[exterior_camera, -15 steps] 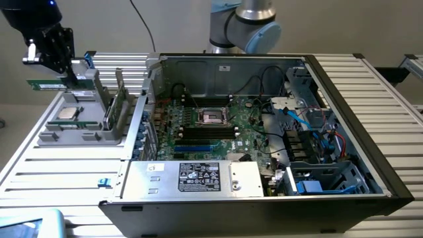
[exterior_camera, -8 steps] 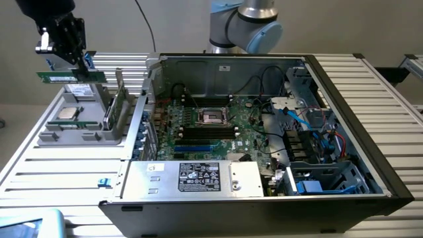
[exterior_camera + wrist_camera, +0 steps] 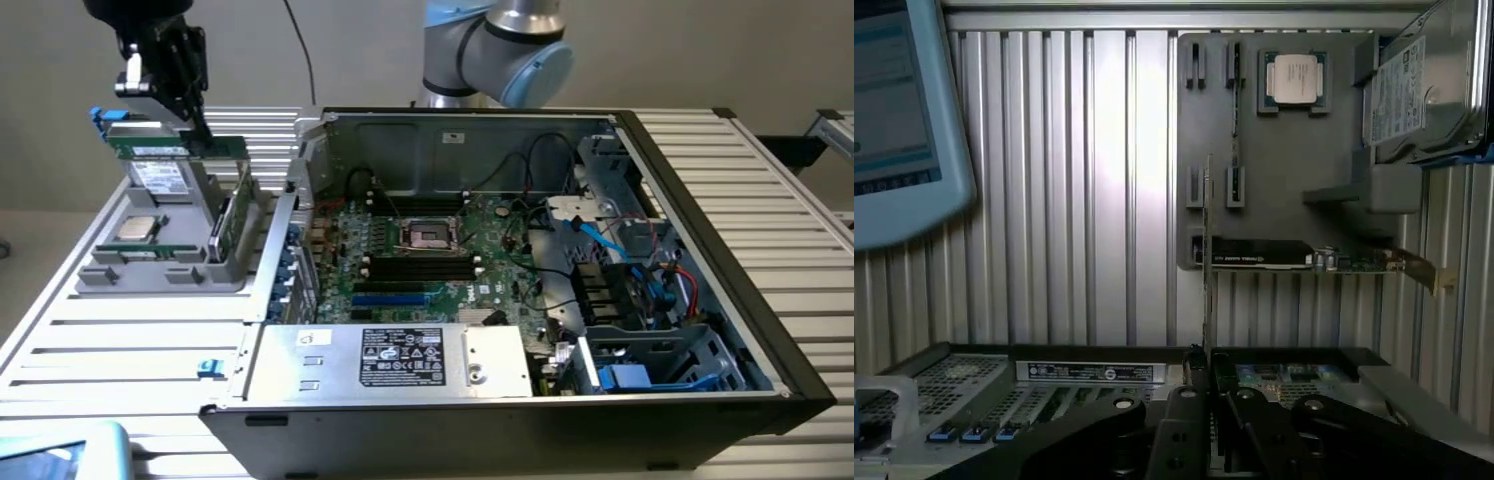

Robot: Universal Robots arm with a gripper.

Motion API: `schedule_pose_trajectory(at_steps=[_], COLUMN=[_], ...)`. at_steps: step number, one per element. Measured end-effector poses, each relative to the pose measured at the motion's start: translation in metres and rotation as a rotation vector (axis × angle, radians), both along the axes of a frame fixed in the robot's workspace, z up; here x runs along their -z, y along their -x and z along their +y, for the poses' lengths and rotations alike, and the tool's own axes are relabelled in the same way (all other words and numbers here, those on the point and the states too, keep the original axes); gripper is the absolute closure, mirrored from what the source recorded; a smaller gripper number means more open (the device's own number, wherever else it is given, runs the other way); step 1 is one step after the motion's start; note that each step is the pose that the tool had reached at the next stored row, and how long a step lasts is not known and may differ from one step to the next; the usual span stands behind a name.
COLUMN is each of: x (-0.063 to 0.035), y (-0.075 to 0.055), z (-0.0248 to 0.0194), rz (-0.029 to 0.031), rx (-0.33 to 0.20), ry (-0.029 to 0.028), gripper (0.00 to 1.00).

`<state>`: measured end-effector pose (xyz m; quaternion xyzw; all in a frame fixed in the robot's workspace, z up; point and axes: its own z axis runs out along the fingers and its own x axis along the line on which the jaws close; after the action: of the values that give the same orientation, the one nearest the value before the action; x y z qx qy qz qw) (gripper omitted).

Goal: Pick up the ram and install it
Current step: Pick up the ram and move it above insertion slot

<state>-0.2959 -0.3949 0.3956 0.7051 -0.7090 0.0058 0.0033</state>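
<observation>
My gripper [image 3: 198, 132] hangs at the exterior view's upper left, above the grey parts holder [image 3: 147, 272]. It is shut on the ram [image 3: 167, 150], a long thin green stick held level under the fingers. In the wrist view the ram [image 3: 1208, 270] appears edge-on as a thin line running out from between the dark fingers [image 3: 1189, 400], over the grey parts holder [image 3: 1274, 200]. The open computer case [image 3: 694, 200] lies to the exterior view's right, and the black memory slots [image 3: 420, 266] sit in the middle of its motherboard.
The holder also carries a processor chip [image 3: 134, 228] [image 3: 1294, 78], a hard drive [image 3: 163, 182] [image 3: 1414, 85] and a wider green card [image 3: 235, 225] [image 3: 1304, 257]. A pale-framed screen [image 3: 894, 120] rests on the slatted table [image 3: 147, 340]. Cables and drive bays [image 3: 627, 260] crowd the case's right side.
</observation>
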Motion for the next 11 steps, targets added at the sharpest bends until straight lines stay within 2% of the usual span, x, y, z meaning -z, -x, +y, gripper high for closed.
schedule_pose_trajectory(at_steps=[11], x=[-0.0022], y=[-0.05], z=[0.0], rz=[0.0], rx=[0.0], ry=[0.0017], gripper=[0.87])
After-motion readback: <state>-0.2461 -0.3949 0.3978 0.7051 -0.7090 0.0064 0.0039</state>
